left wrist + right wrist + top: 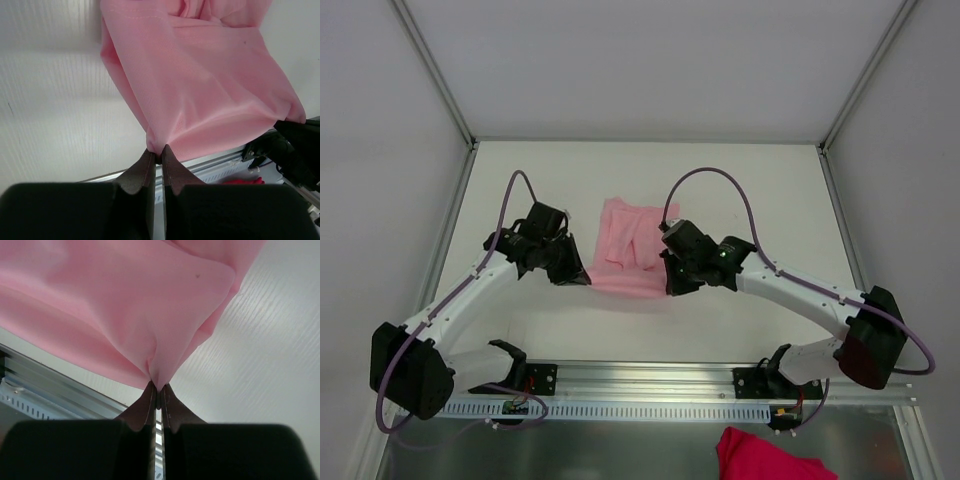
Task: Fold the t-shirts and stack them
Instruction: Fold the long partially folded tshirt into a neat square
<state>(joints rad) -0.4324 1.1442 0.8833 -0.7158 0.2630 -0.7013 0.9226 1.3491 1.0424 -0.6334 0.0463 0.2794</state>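
two wrist-view pinches on t-shirt [200, 90]

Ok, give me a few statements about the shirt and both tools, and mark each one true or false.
1. The left tool is shut on the pink t-shirt. True.
2. The right tool hangs open. False: it is shut, pinching the same t-shirt.
3. The t-shirt lies flat and neatly folded. False: it is bunched, held between both tools.
4. A red cloth lies apart from the pink t-shirt. True.
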